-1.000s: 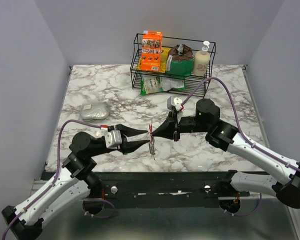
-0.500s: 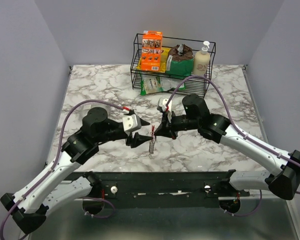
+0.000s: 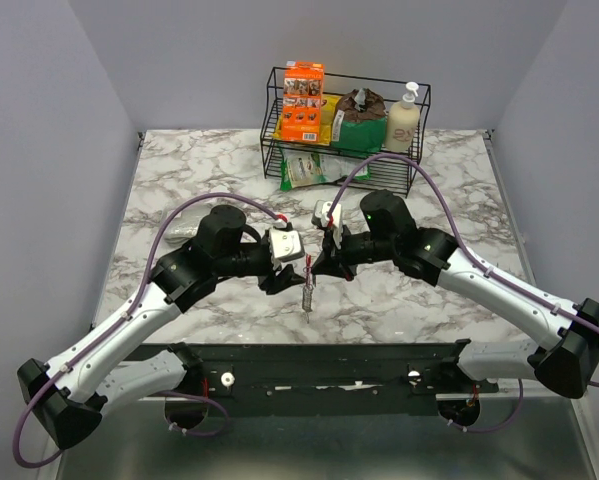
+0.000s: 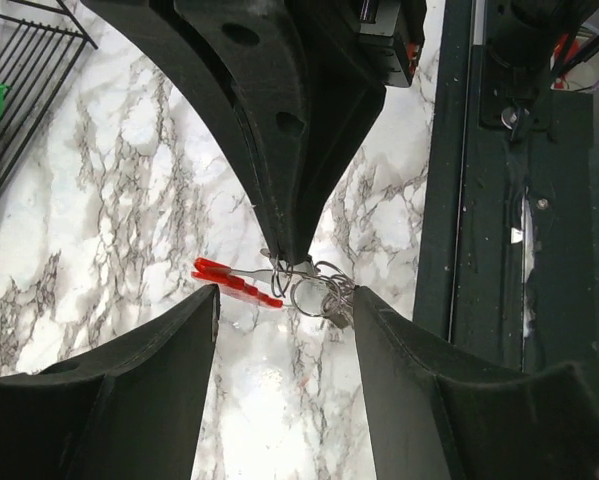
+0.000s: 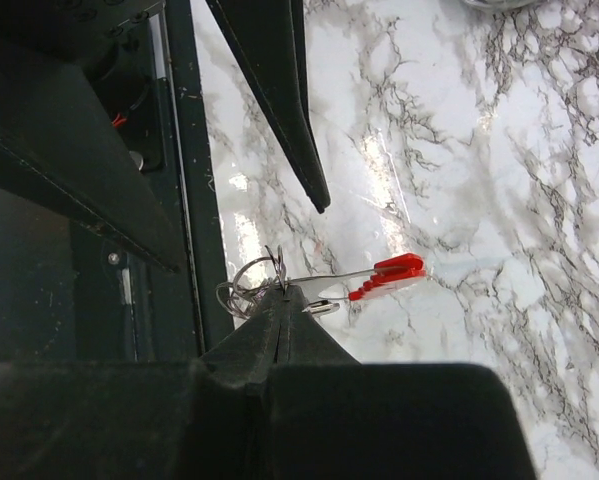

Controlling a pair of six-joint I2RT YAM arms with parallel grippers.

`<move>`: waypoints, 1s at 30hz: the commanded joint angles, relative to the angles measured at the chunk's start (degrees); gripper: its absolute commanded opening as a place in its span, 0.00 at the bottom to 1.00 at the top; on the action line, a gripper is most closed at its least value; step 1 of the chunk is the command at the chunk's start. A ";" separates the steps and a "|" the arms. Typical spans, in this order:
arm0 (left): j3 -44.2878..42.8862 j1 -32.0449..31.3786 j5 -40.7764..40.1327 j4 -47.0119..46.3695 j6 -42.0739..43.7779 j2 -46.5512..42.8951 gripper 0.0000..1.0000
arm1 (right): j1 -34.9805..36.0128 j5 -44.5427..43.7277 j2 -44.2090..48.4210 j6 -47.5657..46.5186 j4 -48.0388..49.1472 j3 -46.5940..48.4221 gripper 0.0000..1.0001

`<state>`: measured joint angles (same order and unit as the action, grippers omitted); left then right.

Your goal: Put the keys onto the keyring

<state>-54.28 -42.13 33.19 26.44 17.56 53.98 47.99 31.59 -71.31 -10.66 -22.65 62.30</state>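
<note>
Since the left arm has swung in from the half-second-earlier view, its elbow now stands higher and the left gripper (image 3: 278, 277) sits just beside the dangling bunch, while the right arm has edged only slightly leftward. The left gripper's fingers (image 4: 149, 390) are spread wide, flanking the bunch without touching it. The right gripper (image 3: 315, 267) is pinched tight on the keyring (image 4: 309, 294), its tapered tips meeting at the top of the wire loops. The keys (image 3: 307, 298) hang below that pinch, above the front part of the marble table (image 3: 179, 170), much where they hung before. How many keys there are cannot be made out, since rings and blades overlap in a small silver tangle. A slim silver shaft with a red plastic end (image 5: 389, 274) juts sideways from the pinch. The grey pouch (image 3: 177, 230) is now partly hidden behind the left arm. Both grippers are matte black and wedge-shaped; the wire rack (image 3: 272, 100) is thin black rod.
</note>
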 commanded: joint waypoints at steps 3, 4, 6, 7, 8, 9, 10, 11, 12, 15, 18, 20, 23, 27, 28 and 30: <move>1.81 -0.23 -1.20 -4.37 1.33 -0.19 0.56 | -0.09 0.57 -0.23 -1.03 0.15 1.94 0.00; 2.07 -0.23 -1.20 -4.55 1.25 0.34 0.54 | -0.09 0.57 -0.32 -1.03 0.15 1.94 0.00; 2.25 -0.23 -0.85 -5.52 0.98 0.60 0.51 | -0.09 0.57 -0.23 -1.03 0.24 1.94 0.00; 2.42 -0.23 -0.24 -5.87 1.07 1.13 0.48 | -0.09 0.57 -0.32 -1.03 0.16 1.86 0.00; 2.51 -0.23 0.03 -6.39 1.07 1.22 0.45 | 0.00 0.57 -0.24 -1.12 0.15 1.86 0.00; 2.60 -0.23 0.21 -6.66 1.07 1.39 0.42 | -0.09 0.57 -0.15 -0.95 0.24 1.94 0.00; 2.78 -0.23 0.38 -7.01 0.98 1.66 0.39 | -0.09 0.66 -0.06 -0.95 0.33 1.77 0.00; 2.78 -0.23 0.65 -7.71 0.90 1.75 0.38 | -0.09 0.57 -0.06 -0.95 0.24 1.77 0.00; 2.95 -0.23 0.82 -7.80 0.81 1.83 0.37 | 0.00 0.40 0.03 -0.95 0.33 1.68 0.00; 2.78 -0.23 0.82 -7.80 0.98 2.54 0.29 | -0.09 0.22 0.29 -0.95 0.51 1.51 0.00; 2.87 -0.23 1.09 -8.24 0.98 2.80 0.25 | -0.09 0.40 0.47 -0.95 0.68 1.42 0.00; 2.95 -0.23 1.35 -8.42 0.89 2.89 0.20 | -0.09 0.49 0.47 -0.95 0.68 1.24 0.00; 2.87 -0.23 1.61 -8.07 1.16 2.98 0.12 | -0.09 0.31 0.38 -0.86 0.77 1.33 0.00; 2.43 -0.23 1.44 -6.66 1.60 3.42 0.00 | -0.09 0.14 0.64 -0.86 0.86 1.33 0.00; 2.43 -0.32 1.61 -6.66 1.60 3.50 0.00 | -0.09 0.05 0.82 -0.77 0.94 1.33 0.00; 2.78 -0.23 1.88 -6.83 1.34 3.33 0.00 | -0.09 -0.13 0.91 -0.68 1.12 1.33 0.01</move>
<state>-51.62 -42.13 33.78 19.84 18.46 56.99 47.88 31.22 -71.35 -11.03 -22.70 62.30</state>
